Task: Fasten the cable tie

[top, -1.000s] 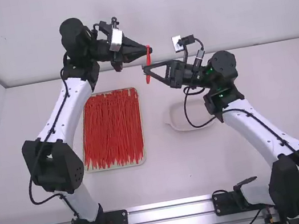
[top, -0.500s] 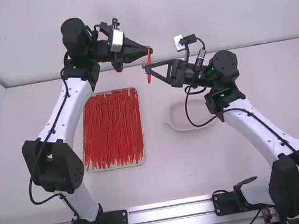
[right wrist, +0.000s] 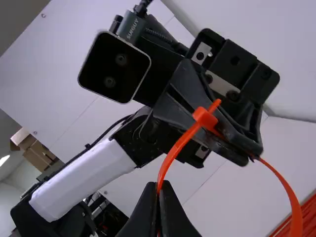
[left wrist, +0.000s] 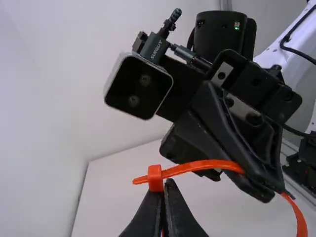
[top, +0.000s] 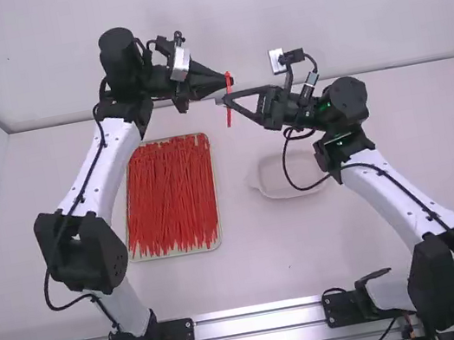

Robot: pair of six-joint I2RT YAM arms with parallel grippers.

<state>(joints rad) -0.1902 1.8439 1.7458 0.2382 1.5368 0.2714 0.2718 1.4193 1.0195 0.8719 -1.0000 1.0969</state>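
As grippers close gap over past second, red cable tie (top: 227, 115) hangs aloft between them, high over table's (top: 430, 125) far side, beyond tray (top: 220, 224) of spare ties. Left gripper (left wrist: 163, 190) pressed tight on tie's head (left wrist: 154, 176). Right gripper (right wrist: 159, 190), now raised toward it, pinches strap just beside. Narrowed gap suggests strap feeding through head, loop likely not yet cinched. White bowl (top: 265, 188) sits below right arm.

White table (top: 429, 117), tray (top: 221, 224) of red cable ties (top: 170, 196), white bowl (top: 266, 182) nearby
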